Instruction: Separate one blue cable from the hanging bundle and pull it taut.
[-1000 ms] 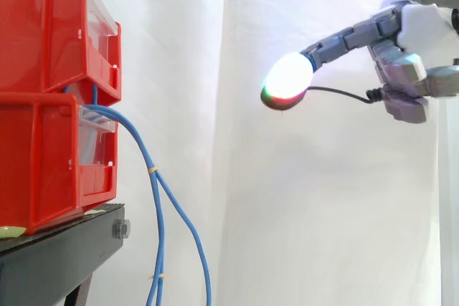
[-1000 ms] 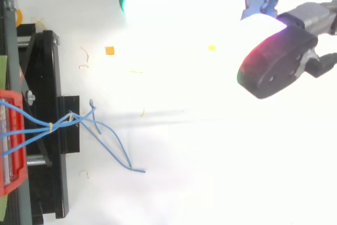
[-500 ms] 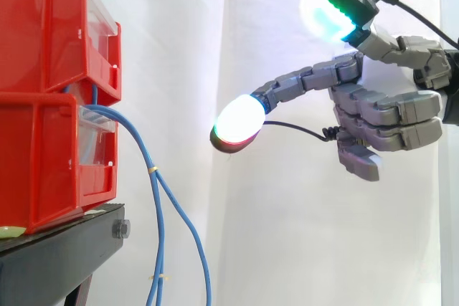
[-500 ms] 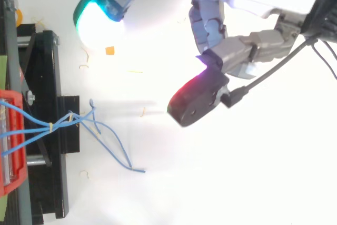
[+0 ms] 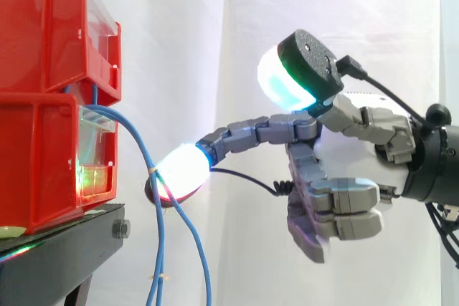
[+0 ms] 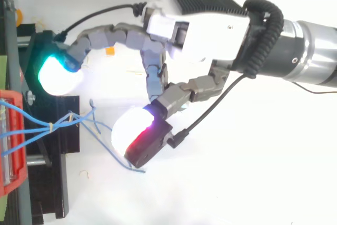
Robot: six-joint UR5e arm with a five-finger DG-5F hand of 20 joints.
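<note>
Several thin blue cables [image 5: 158, 220] hang from between two stacked red bins [image 5: 43, 41], held together by a small tie [image 5: 152, 170]. From above, the cables [image 6: 108, 133] fan out from the tie [image 6: 50, 126] over the white floor. My hand [image 5: 326, 155] comes in from the right and is open and holds nothing. One finger is stretched out, and its white-and-red pad [image 5: 183, 174] is behind the cables just below the tie. The thumb's cyan pad [image 6: 57, 75] is spread wide on the cables' other side. The hand's other fingers [image 5: 337, 214] are folded under the palm [image 6: 205, 25].
The bins rest on a black stand [image 5: 61, 249] at the left, with a white curtain behind. Small orange and yellow scraps [image 6: 109, 51] lie on the white floor. The arm's wrist [image 6: 305, 56] enters from the right edge.
The hand has moved left and down towards the bins. Its stretched fingertip, clear of the cables before, is now behind them and has swung in near the stand.
</note>
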